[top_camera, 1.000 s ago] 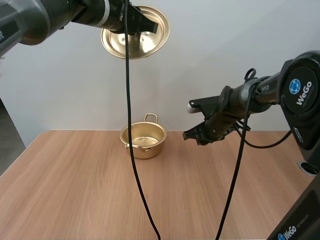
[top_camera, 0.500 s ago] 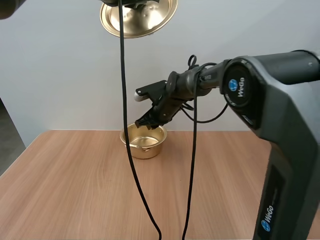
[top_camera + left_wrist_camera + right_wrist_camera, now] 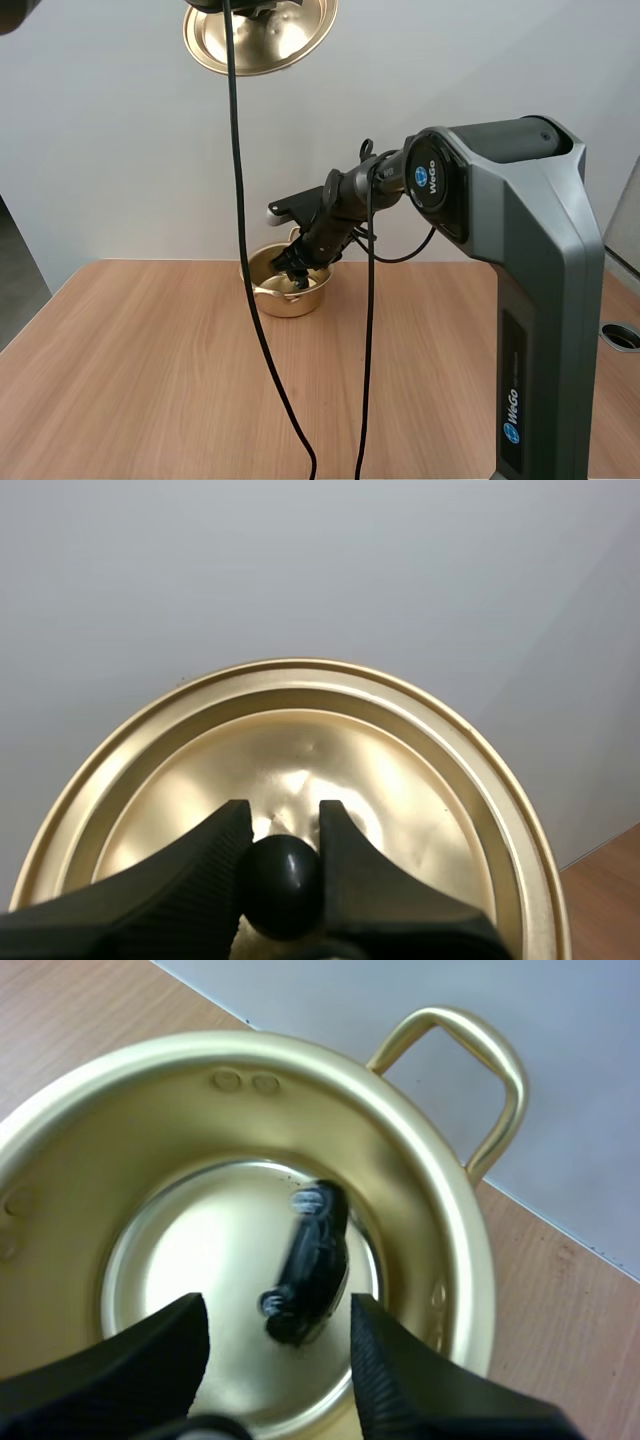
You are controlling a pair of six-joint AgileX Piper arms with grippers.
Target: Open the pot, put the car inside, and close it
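A gold pot [image 3: 285, 285] stands open at the far middle of the table. My right gripper [image 3: 291, 274] hovers at its mouth, fingers [image 3: 400, 1380] apart. A small black toy car [image 3: 308, 1265] is inside the pot [image 3: 420, 1210] just beyond those fingers, blurred and free of them. High above, my left gripper [image 3: 284, 845] is shut on the black knob [image 3: 283, 885] of the gold lid [image 3: 420, 770]. The lid [image 3: 260, 35] hangs near the upper edge of the high view, its top facing the camera.
The wooden table [image 3: 150, 390] stretches out in front of the pot. A round hole [image 3: 622, 336] sits at its right edge. My right arm's grey body [image 3: 530, 300] rises at the right.
My right gripper swung left from mid-air to the pot and lowered into its mouth. It has opened and the car has left it. The lid shifted slightly left.
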